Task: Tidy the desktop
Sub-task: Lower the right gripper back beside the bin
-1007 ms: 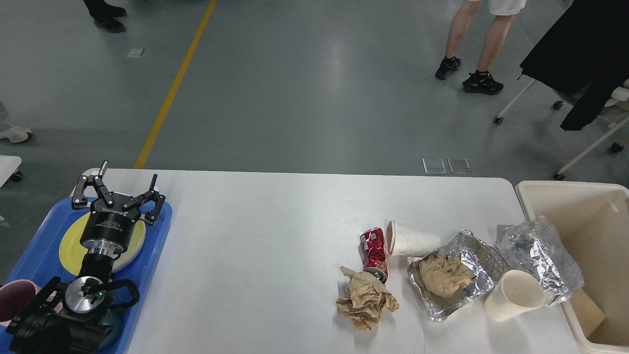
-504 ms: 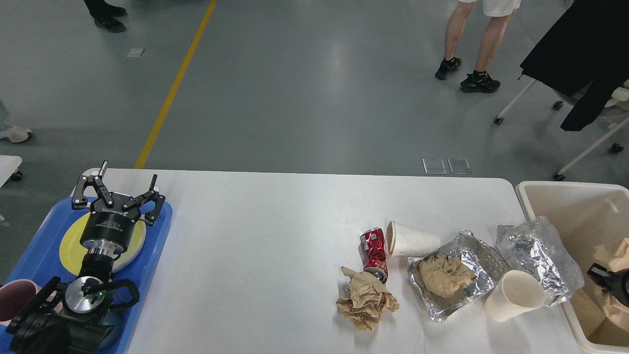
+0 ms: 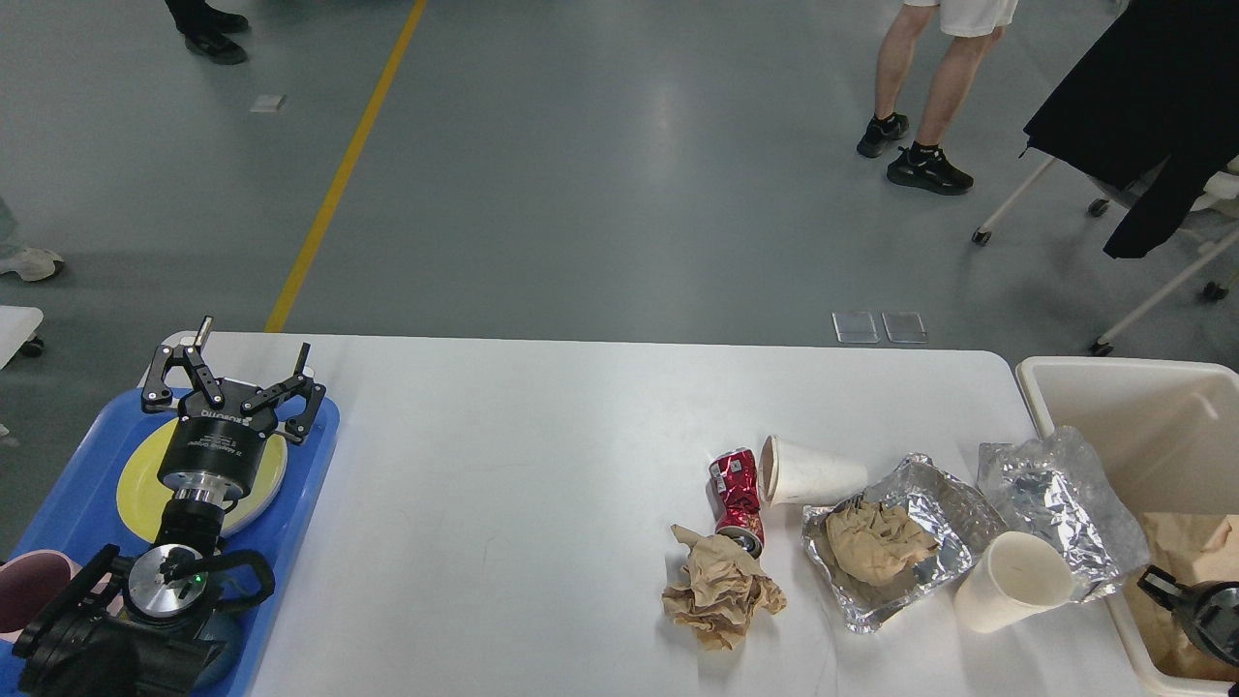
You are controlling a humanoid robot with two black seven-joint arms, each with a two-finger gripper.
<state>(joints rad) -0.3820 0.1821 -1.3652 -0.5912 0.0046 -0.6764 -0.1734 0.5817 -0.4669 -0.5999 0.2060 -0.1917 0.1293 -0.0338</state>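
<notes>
Overhead, left pincer (image 3: 235, 376) gapes above blue tray (image 3: 73, 503) on desktop (image 3: 523, 484)

Left end effector (image 3: 235, 373) points away, fingers spread; right end effector (image 3: 1176, 592) barely visible at the frame edge.

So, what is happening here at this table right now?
A two-armed robot is tidying the desktop. Its left gripper hangs open over a yellow plate on the blue tray. The right gripper, only partly visible, is over the cream bin, which holds brown paper. Still on the table: a crushed red can, crumpled paper, two paper cups and foil.
</notes>
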